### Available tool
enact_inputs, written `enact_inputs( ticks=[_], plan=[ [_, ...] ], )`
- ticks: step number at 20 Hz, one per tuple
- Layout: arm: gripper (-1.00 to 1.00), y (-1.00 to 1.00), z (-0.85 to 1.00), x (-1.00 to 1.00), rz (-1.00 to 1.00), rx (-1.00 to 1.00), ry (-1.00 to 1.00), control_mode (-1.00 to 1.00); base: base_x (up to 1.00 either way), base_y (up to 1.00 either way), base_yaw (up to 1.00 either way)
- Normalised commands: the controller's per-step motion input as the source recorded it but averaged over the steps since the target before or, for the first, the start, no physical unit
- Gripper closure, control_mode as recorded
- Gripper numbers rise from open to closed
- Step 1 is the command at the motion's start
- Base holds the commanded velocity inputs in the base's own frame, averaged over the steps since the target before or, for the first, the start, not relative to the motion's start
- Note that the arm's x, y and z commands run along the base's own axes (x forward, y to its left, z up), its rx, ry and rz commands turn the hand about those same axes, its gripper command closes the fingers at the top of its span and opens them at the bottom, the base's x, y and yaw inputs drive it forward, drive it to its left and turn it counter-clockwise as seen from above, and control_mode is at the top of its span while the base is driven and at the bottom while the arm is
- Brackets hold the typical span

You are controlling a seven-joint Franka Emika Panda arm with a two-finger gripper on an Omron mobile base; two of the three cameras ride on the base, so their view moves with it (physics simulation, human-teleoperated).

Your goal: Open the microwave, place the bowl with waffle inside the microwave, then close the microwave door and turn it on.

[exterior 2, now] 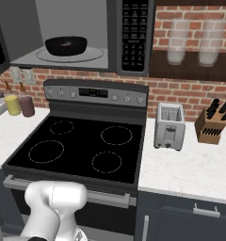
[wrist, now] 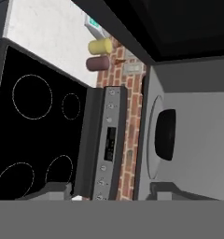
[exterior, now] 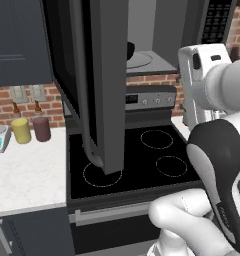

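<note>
Bowl [exterior 2: 66, 45] sits inside the microwave [exterior 2: 82, 33]; door [exterior: 99, 80] at 9 o'clock looks stiff, grab its bar handle [exterior: 87, 145]; gripper [wrist: 109, 191] spread, empty.

Home kitchen — black glass-top stove w/ four rings [exterior 2: 82, 148], red brick backsplash [exterior 2: 190, 96], small silver toaster [exterior 2: 169, 126], wooden knife block [exterior 2: 212, 127].

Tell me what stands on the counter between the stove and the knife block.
In the right base view, a silver toaster stands on the white counter between the stove and the knife block.
</note>
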Motion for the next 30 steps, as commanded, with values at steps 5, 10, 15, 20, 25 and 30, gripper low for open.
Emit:
enact_inputs(
  ticks=[5, 10, 15, 20, 25, 30],
  plan=[
    [1.00, -0.04, 0.02, -1.00, 0.03, 0.00, -0.06, -1.00, 0.00, 0.00, 0.00],
    [1.00, -0.04, 0.00, -0.99, 0.01, 0.00, -0.14, -1.00, 0.00, 0.00, 0.00],
    [1.00, 0.03, 0.00, -0.84, 0.04, 0.00, -0.14, -1.00, 0.00, 0.00, 0.00],
    [1.00, 0.15, 0.00, -0.59, 0.00, 0.00, -0.19, -1.00, 0.00, 0.00, 0.00],
    [1.00, 0.16, 0.00, -0.34, -0.07, -0.01, -0.14, -1.00, 0.00, 0.00, 0.00],
    [1.00, 0.23, 0.00, -0.10, -0.13, -0.04, -0.05, -1.00, 0.00, 0.00, 0.00]
  ],
)
